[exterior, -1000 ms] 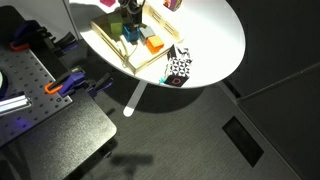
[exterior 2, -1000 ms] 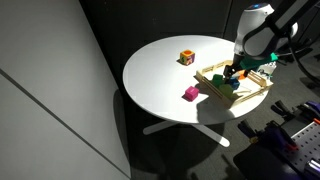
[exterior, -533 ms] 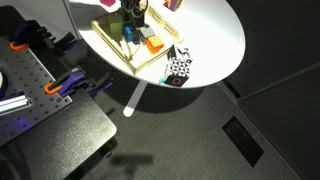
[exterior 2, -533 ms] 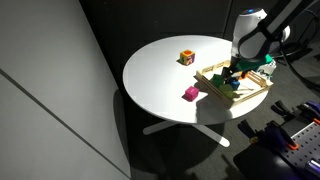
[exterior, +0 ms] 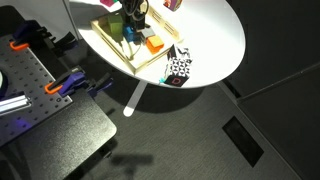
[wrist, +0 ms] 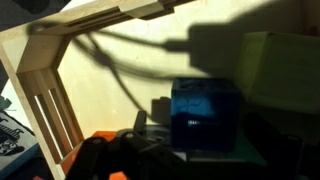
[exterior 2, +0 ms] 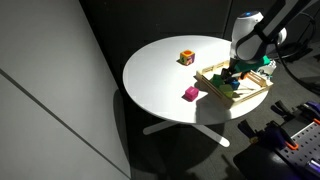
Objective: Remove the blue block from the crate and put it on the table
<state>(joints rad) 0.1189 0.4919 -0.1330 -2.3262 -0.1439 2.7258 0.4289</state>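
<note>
Hovering Over the Blue Block

You held the fingers [exterior: 132, 20] low inside the crate [wrist: 45, 100], with the blue block [wrist: 205, 115] resting on its floor directly beneath them, probably to straddle it squarely. Whether they were spread or clenched, I could not tell.

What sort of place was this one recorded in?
Most likely a robotics lab or workshop: a dark perforated metal bench carrying orange clamps stands beside the round white table, which holds a wooden crate of coloured blocks.
</note>
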